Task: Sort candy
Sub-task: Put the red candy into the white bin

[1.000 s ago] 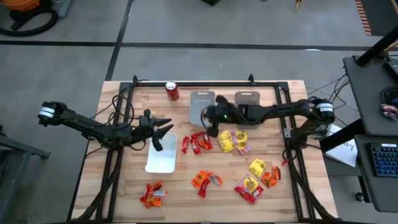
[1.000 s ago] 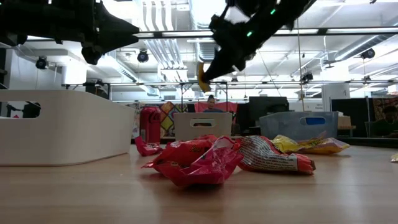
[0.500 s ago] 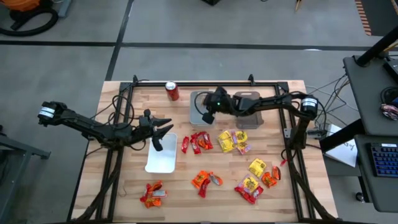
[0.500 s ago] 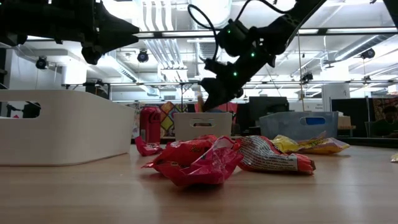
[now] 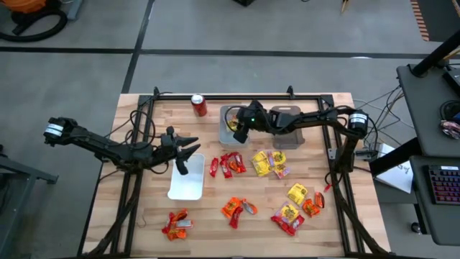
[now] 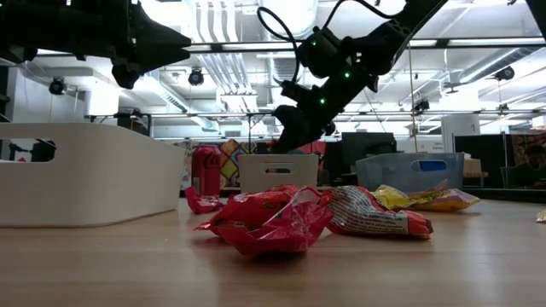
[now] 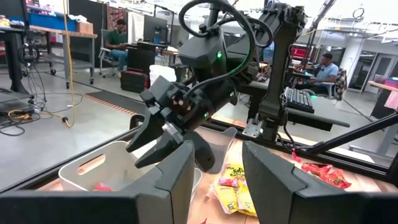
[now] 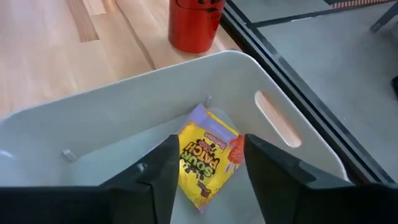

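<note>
My right gripper (image 5: pixel 236 132) hangs open over the left grey tray (image 5: pixel 228 114) at the back of the table. Its fingers stand on either side of a yellow candy (image 8: pixel 208 159) without touching it. The packet lies flat on the tray's floor (image 8: pixel 112 155). My left gripper (image 5: pixel 188 152) waits open above the white tray (image 5: pixel 186 180) on the left, with nothing between its fingers. Red candy (image 5: pixel 226 164), yellow candy (image 5: pixel 269 163) and orange candy (image 5: pixel 237 208) lie loose on the wooden table.
A second grey tray (image 5: pixel 287 121) stands to the right of the first. A red soda can (image 5: pixel 199 106) stands near the far edge, left of the trays. More packets lie at the near left (image 5: pixel 176 224) and near right (image 5: pixel 298 205). A black frame (image 5: pixel 316 101) borders the table.
My right gripper has gone from above the loose candy toward the far edge, come down over the left grey tray, and opened. The yellow candy it carried has dropped and now lies on the tray's floor.
</note>
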`<control>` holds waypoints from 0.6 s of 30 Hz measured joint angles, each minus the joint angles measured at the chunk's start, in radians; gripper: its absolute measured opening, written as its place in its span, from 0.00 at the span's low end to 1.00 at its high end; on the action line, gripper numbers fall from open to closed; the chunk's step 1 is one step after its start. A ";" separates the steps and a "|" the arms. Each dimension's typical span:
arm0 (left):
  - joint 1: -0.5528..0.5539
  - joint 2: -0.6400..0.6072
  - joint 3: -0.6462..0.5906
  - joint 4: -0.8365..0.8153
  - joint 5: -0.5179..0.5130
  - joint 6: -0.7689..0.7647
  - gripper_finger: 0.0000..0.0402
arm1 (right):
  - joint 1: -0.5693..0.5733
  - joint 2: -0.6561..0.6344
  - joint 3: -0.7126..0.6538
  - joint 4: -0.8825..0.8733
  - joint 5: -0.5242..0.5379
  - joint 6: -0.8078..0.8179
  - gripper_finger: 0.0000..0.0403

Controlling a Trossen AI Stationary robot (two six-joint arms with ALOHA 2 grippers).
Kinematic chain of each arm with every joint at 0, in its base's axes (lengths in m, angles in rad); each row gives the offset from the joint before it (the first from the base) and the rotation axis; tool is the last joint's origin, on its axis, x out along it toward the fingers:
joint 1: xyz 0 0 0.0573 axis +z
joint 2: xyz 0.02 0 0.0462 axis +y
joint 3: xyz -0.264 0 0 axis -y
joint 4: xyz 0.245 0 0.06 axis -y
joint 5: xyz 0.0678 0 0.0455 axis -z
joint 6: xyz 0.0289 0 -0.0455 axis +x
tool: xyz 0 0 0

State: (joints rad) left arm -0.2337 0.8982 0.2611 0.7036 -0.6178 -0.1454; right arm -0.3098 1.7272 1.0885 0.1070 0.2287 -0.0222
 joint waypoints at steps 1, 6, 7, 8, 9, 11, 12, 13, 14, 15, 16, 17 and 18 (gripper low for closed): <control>0.000 0.000 0.000 0.000 0.000 -0.006 0.30 | 0.002 -0.009 0.000 -0.001 0.000 0.005 0.44; 0.000 0.000 0.000 -0.006 0.003 -0.061 0.30 | 0.017 -0.077 0.000 -0.064 -0.058 0.046 0.44; 0.000 0.000 0.000 -0.010 0.003 -0.075 0.30 | 0.019 -0.094 0.000 -0.078 -0.087 0.060 0.44; -0.001 0.000 0.000 -0.017 0.003 -0.081 0.30 | 0.023 -0.112 0.000 -0.098 -0.116 0.074 0.43; -0.001 0.001 0.000 -0.021 0.004 -0.088 0.30 | 0.027 -0.130 0.000 -0.116 -0.146 0.086 0.43; -0.002 0.004 0.001 -0.023 0.005 -0.105 0.30 | 0.040 -0.163 0.000 -0.146 -0.201 0.114 0.42; -0.003 0.009 0.003 -0.024 0.007 -0.110 0.30 | 0.047 -0.180 0.000 -0.167 -0.226 0.131 0.41; -0.004 0.015 0.008 -0.024 0.007 -0.113 0.30 | 0.058 -0.196 0.000 -0.189 -0.246 0.136 0.41; -0.007 0.021 0.014 -0.027 0.008 -0.117 0.30 | 0.070 -0.210 0.000 -0.209 -0.259 0.142 0.40; -0.011 0.029 0.022 -0.031 0.008 -0.118 0.30 | 0.084 -0.224 0.000 -0.229 -0.263 0.149 0.40; -0.014 0.040 0.034 -0.033 0.008 -0.118 0.30 | 0.098 -0.237 0.000 -0.253 -0.263 0.155 0.40; -0.018 0.053 0.048 -0.035 0.008 -0.118 0.30 | 0.113 -0.249 0.000 -0.277 -0.264 0.159 0.39; -0.022 0.064 0.062 -0.047 0.009 -0.117 0.30 | 0.129 -0.259 0.000 -0.295 -0.264 0.163 0.39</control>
State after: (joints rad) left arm -0.2557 0.9622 0.3227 0.6563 -0.6090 -0.2628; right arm -0.1810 1.4681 1.0885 -0.1884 -0.0349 0.1407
